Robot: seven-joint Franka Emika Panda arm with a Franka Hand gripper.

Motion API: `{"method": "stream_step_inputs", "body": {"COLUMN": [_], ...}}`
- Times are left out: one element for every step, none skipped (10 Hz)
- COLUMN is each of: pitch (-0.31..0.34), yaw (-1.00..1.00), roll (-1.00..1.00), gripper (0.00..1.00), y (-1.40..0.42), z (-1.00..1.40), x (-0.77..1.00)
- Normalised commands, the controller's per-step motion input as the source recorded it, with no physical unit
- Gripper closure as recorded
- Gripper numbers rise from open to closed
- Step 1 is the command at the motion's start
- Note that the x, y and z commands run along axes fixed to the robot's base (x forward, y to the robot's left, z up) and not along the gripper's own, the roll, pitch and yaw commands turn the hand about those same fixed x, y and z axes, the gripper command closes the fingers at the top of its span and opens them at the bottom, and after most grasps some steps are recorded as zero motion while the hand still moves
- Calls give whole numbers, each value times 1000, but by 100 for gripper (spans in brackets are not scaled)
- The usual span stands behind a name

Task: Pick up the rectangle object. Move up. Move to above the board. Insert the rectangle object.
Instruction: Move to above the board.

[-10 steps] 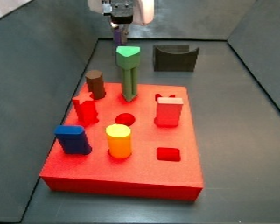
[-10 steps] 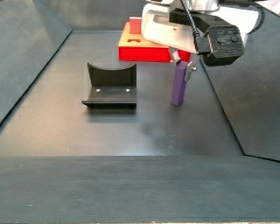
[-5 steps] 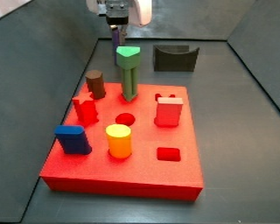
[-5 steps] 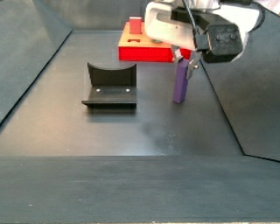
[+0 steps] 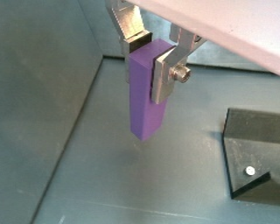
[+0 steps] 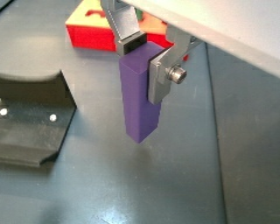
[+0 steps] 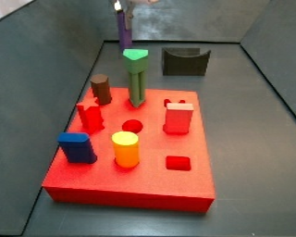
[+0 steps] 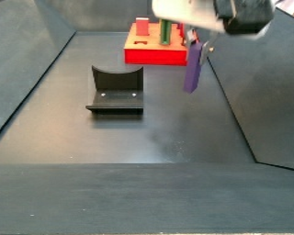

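My gripper (image 5: pixel 150 63) is shut on the top of the rectangle object (image 5: pixel 147 96), a long slim purple bar that hangs upright, clear of the grey floor. Both wrist views show the silver fingers (image 6: pixel 166 74) clamping the bar (image 6: pixel 139 98). In a side view the bar (image 7: pixel 123 31) hangs behind the board (image 7: pixel 151 185), above and beyond the green post (image 7: pixel 136 81); the gripper (image 7: pixel 118 7) is mostly cut off by the frame edge. In a side view the bar (image 8: pixel 193 72) hangs under the gripper (image 8: pixel 200 46), in front of the red board (image 8: pixel 152 55).
The dark fixture (image 7: pixel 185 61) stands behind the board, also shown on the floor in a side view (image 8: pixel 115 90). The board carries a brown cylinder (image 7: pixel 103 89), a blue block (image 7: pixel 75 147), a yellow cylinder (image 7: pixel 125 148) and red pieces (image 7: pixel 178 118). Grey walls enclose the floor.
The gripper has risen with the purple bar in it; the bar's lower end has lifted well off the floor. The board and fixture have not moved.
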Motion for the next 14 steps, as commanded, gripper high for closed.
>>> {"method": "stream_step_inputs", "body": {"pitch": [-92, -95, -56, -27, 17, 30, 31, 33, 39, 46, 59, 66, 77, 78], "yaw": [-366, -312, -162, -114, -54, -22, 2, 9, 17, 19, 18, 18, 20, 19], "roll": [116, 108, 77, 67, 65, 70, 76, 79, 81, 79, 76, 73, 64, 54], "gripper": [100, 100, 100, 100, 100, 100, 100, 100, 100, 100, 100, 100, 100, 100], "y": [-243, -237, -212, -204, -189, -176, -163, -157, -144, -135, -119, -113, -88, -52], "z": [1000, 1000, 1000, 1000, 1000, 1000, 1000, 1000, 1000, 1000, 1000, 1000, 968, 800], "x": [-209, -211, -200, -191, -177, -170, -161, -154, -140, -132, -109, -98, -65, -34]}}
